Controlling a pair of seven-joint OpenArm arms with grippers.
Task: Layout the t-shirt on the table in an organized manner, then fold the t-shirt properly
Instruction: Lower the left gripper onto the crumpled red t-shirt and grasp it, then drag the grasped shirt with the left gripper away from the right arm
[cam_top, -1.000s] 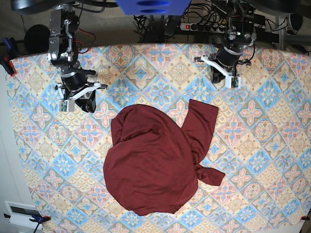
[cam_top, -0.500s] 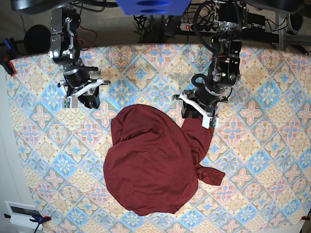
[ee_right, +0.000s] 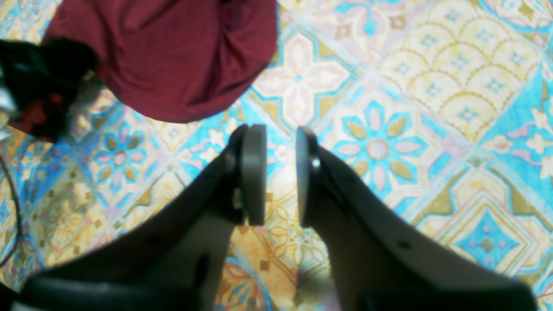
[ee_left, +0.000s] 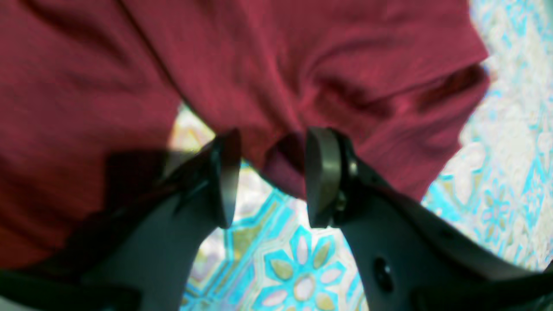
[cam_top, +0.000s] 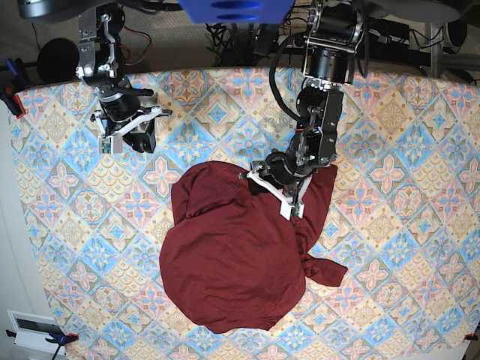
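— Patterned cloth covers the table, diamond tiles in blue, pink and cream. What is lying on it?

— Only the t-shirt, a plain dark maroon piece near the middle, bunched into a rounded heap with soft creases.

— Which way does it run?

— The heap's long axis goes roughly from the far side towards the near edge. One sleeve stretches along its right side in the base view and ends in a crumpled twist at the lower right.

— And the arms?

— The left gripper is above the far edge of the shirt, jaws apart, nothing between them. The right gripper hangs over bare cloth beside the shirt, jaws slightly parted, holding nothing.
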